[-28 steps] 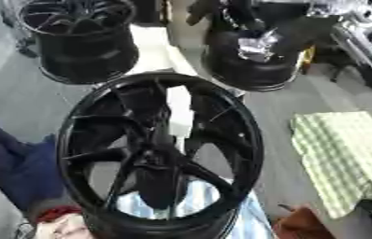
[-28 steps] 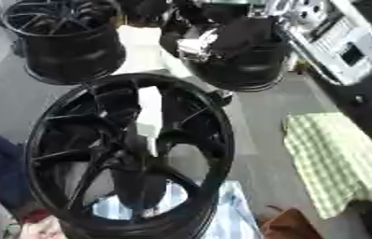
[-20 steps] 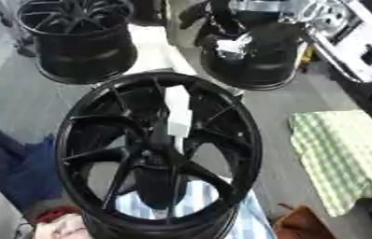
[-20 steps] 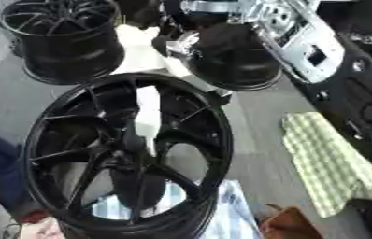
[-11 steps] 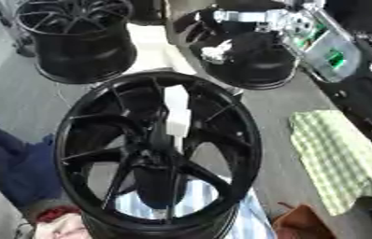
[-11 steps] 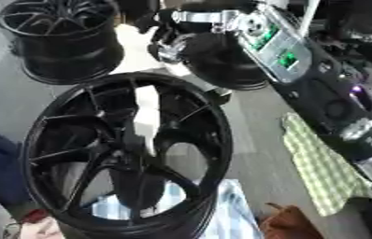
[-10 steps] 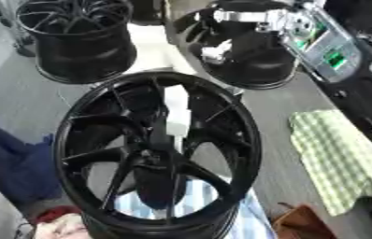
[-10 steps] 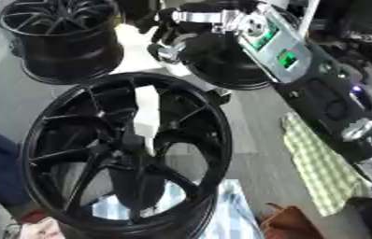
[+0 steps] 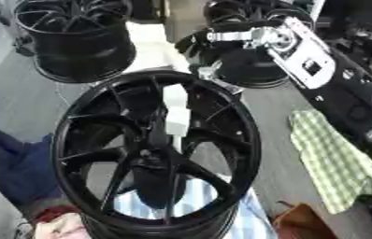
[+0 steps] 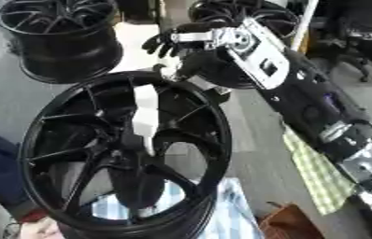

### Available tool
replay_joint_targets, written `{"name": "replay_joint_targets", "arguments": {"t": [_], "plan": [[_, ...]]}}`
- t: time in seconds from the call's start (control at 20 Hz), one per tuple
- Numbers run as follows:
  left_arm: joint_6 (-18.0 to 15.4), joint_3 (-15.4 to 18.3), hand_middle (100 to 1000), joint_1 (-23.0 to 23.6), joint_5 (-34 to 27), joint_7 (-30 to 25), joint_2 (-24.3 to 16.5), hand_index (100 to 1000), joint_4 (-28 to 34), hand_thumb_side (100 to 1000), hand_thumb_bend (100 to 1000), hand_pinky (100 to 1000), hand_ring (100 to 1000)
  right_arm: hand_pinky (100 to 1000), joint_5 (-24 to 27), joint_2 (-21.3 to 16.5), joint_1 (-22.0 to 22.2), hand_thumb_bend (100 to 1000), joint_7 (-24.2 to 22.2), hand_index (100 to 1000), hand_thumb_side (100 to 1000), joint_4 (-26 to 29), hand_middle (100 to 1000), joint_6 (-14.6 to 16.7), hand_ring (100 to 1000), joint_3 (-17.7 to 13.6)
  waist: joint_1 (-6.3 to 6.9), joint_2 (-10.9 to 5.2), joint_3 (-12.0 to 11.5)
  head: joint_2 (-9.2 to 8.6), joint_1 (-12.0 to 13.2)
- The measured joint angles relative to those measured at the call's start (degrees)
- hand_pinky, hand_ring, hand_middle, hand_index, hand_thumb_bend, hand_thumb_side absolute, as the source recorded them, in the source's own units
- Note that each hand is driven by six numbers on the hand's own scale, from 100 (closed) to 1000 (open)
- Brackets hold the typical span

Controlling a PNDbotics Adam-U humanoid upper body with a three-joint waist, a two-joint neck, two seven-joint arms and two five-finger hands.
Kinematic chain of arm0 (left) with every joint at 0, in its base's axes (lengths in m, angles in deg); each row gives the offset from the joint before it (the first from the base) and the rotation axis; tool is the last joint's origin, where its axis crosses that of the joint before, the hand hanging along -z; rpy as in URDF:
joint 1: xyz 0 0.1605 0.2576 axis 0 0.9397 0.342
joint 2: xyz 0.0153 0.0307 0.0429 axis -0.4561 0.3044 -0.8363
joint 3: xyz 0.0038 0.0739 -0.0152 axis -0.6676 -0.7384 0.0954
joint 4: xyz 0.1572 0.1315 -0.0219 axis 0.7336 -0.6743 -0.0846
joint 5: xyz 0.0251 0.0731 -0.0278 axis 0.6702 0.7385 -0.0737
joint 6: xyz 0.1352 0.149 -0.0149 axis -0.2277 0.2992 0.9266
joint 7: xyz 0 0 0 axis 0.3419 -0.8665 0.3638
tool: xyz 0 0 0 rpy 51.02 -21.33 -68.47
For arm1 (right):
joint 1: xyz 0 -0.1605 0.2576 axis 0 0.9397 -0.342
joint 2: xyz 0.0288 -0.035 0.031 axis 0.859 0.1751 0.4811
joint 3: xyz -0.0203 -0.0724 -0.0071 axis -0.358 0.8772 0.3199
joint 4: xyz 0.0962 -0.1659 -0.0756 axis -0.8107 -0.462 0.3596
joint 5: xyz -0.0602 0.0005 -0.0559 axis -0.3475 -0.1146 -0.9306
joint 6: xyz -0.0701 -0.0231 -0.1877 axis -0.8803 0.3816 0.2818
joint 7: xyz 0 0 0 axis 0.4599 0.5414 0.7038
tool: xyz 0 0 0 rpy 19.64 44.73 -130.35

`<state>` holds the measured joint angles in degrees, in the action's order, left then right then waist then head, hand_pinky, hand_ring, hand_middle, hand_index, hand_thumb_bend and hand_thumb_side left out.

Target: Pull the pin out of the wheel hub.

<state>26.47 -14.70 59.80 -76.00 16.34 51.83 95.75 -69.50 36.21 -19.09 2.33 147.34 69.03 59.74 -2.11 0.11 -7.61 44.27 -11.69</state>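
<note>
Three black wheels show. Nearest stands the hub (image 9: 153,154), filling the middle of both eye views, its spokes running in to a dark centre. A white pin (image 9: 175,112) stands in it, upright and slightly tilted, with its lower end down among the spokes near the centre and its upper end reaching toward the far rim. Nothing touches the pin.

The right arm (image 10: 304,100) comes in from the right side and stretches across to the upper middle, black with a silver and white wrist section. Its right hand (image 10: 163,43) hangs beyond the hub's far rim, above and to the right of the pin's top, well apart from it. The black fingers (image 10: 152,45) look spread and fairly straight, and they hold nothing; they show against a white sheet between the far wheels. A small pale part shows just under the wrist near the hub's rim, but I cannot make out what it is.

The left hand shows in neither view.

Behind the hub, a second wheel (image 9: 79,37) stands at the upper left, and a third wheel (image 9: 251,60) at the upper middle, partly covered by the right arm. A green checked cloth (image 9: 336,161) lies on the grey floor to the right of the hub. Blue and white striped fabric (image 9: 193,205) shows beneath the hub's near rim, and dark blue cloth (image 9: 9,163) lies at the left edge.
</note>
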Motion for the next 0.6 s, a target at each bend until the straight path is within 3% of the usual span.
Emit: {"name": "replay_joint_targets", "arguments": {"t": [0.6], "plan": [[0.05,-0.36,659,-0.51,-0.16,-0.55,0.49,808,0.00,842,100,689,1000,849,-2.15,2.22,0.03,100,0.72,964,550,-3.78,857,1.77,860,-0.31,0.25,0.47,-0.95,0.00,-1.20]]}}
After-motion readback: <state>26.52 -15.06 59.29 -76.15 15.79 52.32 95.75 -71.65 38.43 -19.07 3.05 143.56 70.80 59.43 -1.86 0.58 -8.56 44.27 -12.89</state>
